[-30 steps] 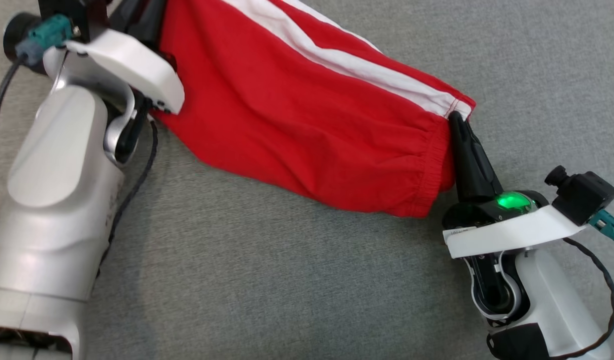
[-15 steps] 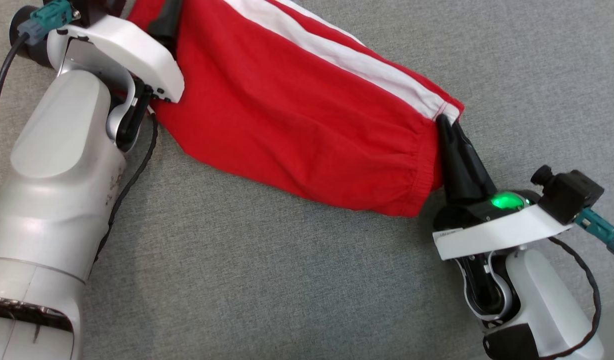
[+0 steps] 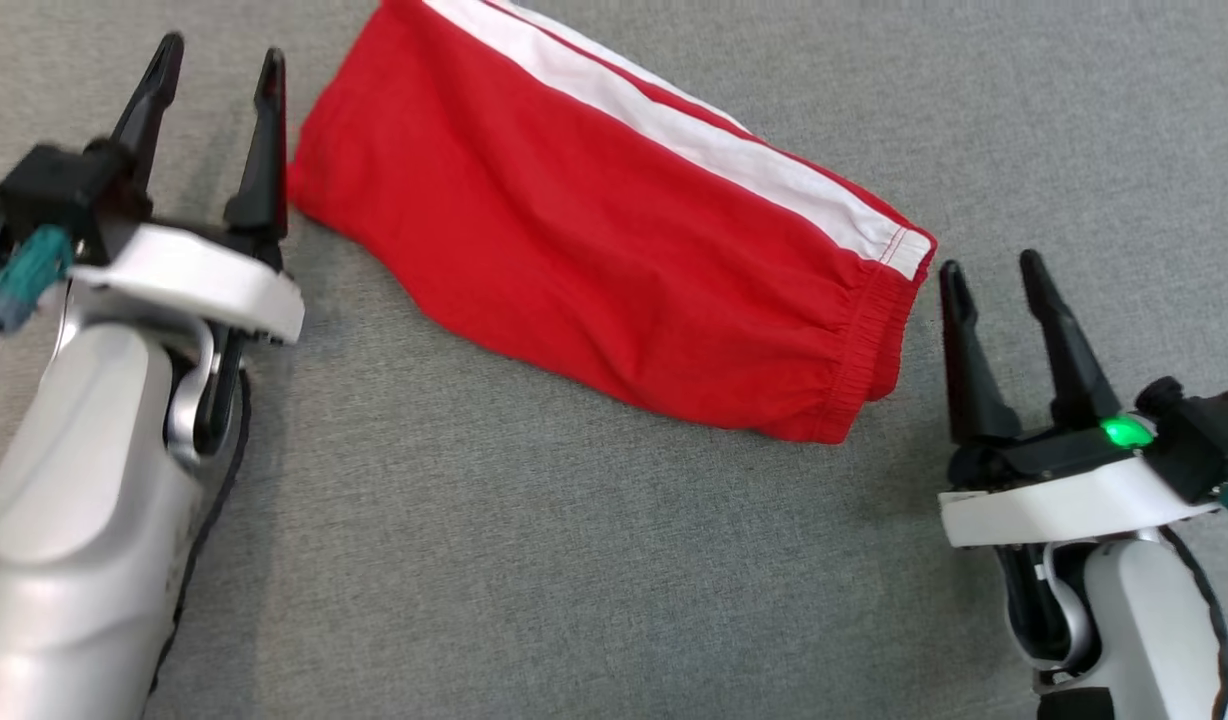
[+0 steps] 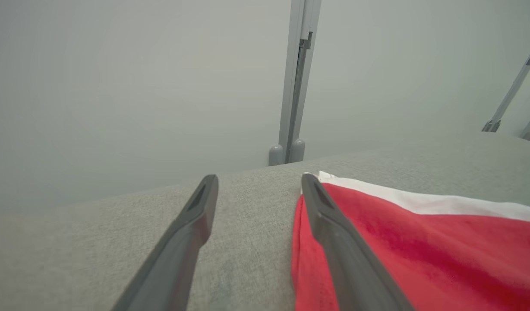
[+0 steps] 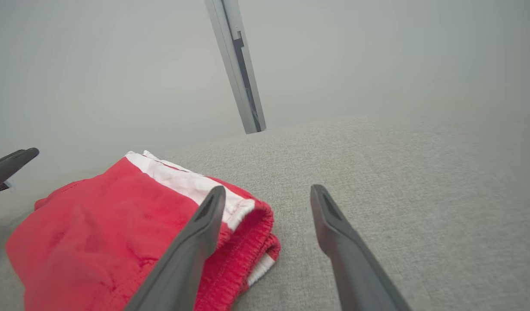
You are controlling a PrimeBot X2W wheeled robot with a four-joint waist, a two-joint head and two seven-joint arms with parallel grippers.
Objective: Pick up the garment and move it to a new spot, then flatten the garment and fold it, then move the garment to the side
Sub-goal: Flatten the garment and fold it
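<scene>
The garment (image 3: pixel 614 240) is a pair of red shorts with a white side stripe and an elastic waistband, lying folded on the grey cloth surface (image 3: pixel 534 560). My left gripper (image 3: pixel 219 65) stands open just left of the garment's left end, nothing between its fingers. To the right of the waistband my right gripper (image 3: pixel 992 268) is open and empty too. In the left wrist view the garment (image 4: pixel 420 250) lies beside the right finger of the left gripper (image 4: pixel 258 183). In the right wrist view the garment (image 5: pixel 101 242) sits left of the right gripper (image 5: pixel 267 194).
A pale wall with a grey upright post (image 4: pixel 295 86) rises behind the surface's far edge. Thin grey struts (image 4: pixel 511 95) stand at the right in the left wrist view. The left gripper's fingertip (image 5: pixel 12 164) shows at the left edge of the right wrist view.
Both grippers have opened and let go of the garment's two ends, then drawn back from it. The garment now lies flat on the surface. The head view has shifted a little.
</scene>
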